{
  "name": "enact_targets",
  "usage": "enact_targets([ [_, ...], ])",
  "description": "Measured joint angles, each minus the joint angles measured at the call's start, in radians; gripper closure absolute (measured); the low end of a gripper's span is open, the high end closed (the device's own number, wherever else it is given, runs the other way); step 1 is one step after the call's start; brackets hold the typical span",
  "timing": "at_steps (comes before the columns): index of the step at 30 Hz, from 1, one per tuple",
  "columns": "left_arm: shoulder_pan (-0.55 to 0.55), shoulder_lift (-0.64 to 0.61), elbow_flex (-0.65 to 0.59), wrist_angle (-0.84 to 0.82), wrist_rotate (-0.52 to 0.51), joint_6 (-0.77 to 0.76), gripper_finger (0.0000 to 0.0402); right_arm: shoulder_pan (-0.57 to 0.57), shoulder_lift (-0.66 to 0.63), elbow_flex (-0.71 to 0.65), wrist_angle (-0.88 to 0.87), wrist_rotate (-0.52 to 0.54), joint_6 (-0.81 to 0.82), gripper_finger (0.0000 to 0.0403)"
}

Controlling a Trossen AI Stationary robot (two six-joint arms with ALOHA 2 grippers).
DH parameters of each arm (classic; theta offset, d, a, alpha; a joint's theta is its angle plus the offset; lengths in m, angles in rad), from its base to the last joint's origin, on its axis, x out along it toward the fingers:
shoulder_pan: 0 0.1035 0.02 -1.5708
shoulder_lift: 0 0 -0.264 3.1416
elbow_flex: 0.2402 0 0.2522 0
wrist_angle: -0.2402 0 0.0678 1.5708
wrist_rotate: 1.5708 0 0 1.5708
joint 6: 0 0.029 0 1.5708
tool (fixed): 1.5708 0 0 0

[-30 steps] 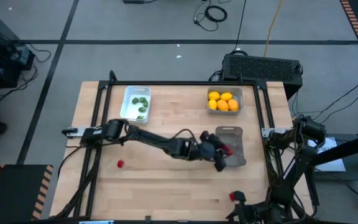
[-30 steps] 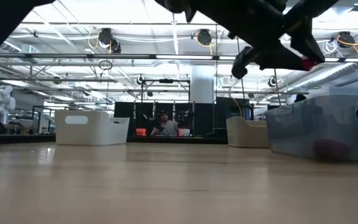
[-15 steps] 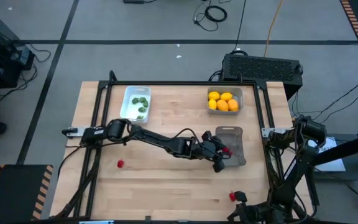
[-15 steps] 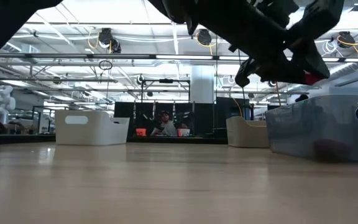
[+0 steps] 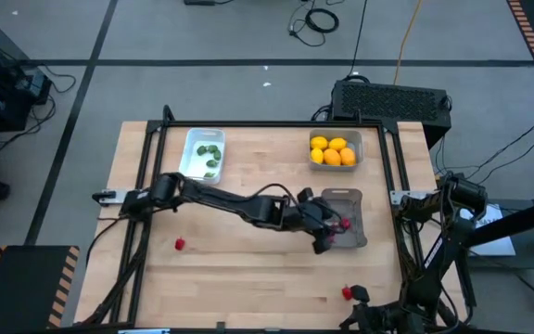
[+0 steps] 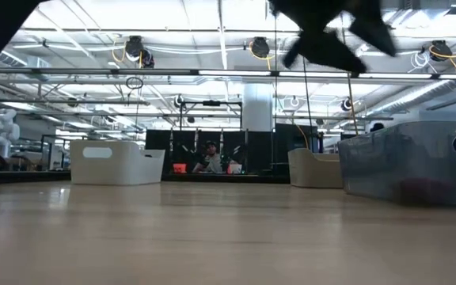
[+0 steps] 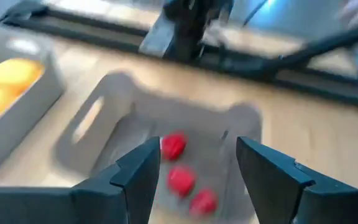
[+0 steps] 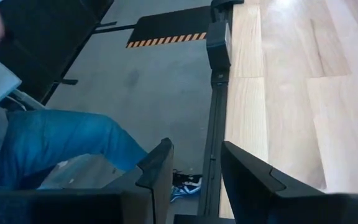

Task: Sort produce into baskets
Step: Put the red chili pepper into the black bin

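My left gripper (image 5: 332, 225) is open and empty, reaching over the near-left rim of the darker grey basket (image 5: 349, 198). In the left wrist view its fingers stand apart (image 7: 197, 149) above three red berries (image 7: 181, 179) in that basket (image 7: 104, 118). The white basket (image 5: 193, 160) holds green leafy pieces (image 5: 210, 158). The pale grey basket (image 5: 335, 167) holds yellow-orange lemons (image 5: 332, 150). Two red berries lie on the table, one at the near left (image 5: 180, 244) and one at the near edge (image 5: 346, 292). My right gripper (image 8: 196, 168) waits open at the table's near right.
A black metal frame (image 5: 267, 123) runs round the table top. In the right wrist view a person's leg in blue jeans (image 8: 55, 143) shows on the floor beside the table. Bare wood (image 5: 248, 278) lies between the baskets and the near edge.
My left gripper has gone a little toward the table's left edge over the darker grey basket, then risen. It has let go of the red berry that it held, and the berry now lies in that basket.
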Motion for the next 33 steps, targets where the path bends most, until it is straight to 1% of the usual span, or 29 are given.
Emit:
enact_targets([
  [3, 0.0, -0.063, 0.032, -0.276, -0.005, -0.007, 0.0182, 0.006, 0.0, 0.0, -0.003, 0.0, 0.005, 0.0277],
  [5, 0.0, -0.103, 0.041, -0.422, -0.01, -0.053, 0.0182, 0.006, 0.0, 0.0, -0.003, 0.006, -0.006, 0.0277],
  [8, -0.011, -0.166, 0.042, -0.719, -0.023, -0.132, 0.0182, 0.006, 0.0, 0.0, -0.002, 0.021, -0.028, 0.0277],
  [11, -0.051, -0.203, 0.041, -1.056, -0.114, -0.242, 0.0182, 0.003, 0.001, 0.0, -0.002, 0.031, -0.039, 0.0277],
  [14, -0.106, -0.224, 0.041, -1.302, -0.203, -0.406, 0.0182, 0.002, 0.007, 0.0, -0.004, 0.049, -0.058, 0.0277],
  [16, -0.141, -0.251, -0.002, -1.29, -0.202, -0.436, 0.0182, 0.002, 0.015, 0.0, -0.003, 0.049, -0.064, 0.0277],
  [19, -0.183, -0.301, -0.072, -1.266, -0.135, -0.486, 0.0182, -0.002, 0.033, 0.0, 0.003, 0.046, -0.077, 0.0277],
  [21, -0.202, -0.315, -0.124, -1.312, -0.094, -0.557, 0.0182, -0.005, 0.047, 0.0, 0.001, 0.046, -0.079, 0.0277],
  [22, -0.212, -0.318, -0.162, -1.308, -0.072, -0.569, 0.0182, -0.008, 0.054, 0.0, 0.004, 0.042, -0.076, 0.0277],
  [24, -0.218, -0.335, -0.242, -1.288, -0.007, -0.59, 0.0182, -0.013, 0.064, 0.0, 0.002, 0.042, -0.065, 0.0277],
  [27, -0.22, -0.355, -0.355, -1.314, 0.111, -0.635, 0.0182, -0.016, 0.07, 0.0, 0.004, 0.04, -0.042, 0.0277],
  [30, -0.217, -0.363, -0.495, -1.282, 0.216, -0.646, 0.0182, -0.016, 0.071, 0.0, 0.006, 0.041, -0.034, 0.0277],
  [33, -0.218, -0.374, -0.594, -1.275, 0.276, -0.635, 0.0182, -0.016, 0.071, 0.0, 0.005, 0.04, -0.031, 0.0277],
])
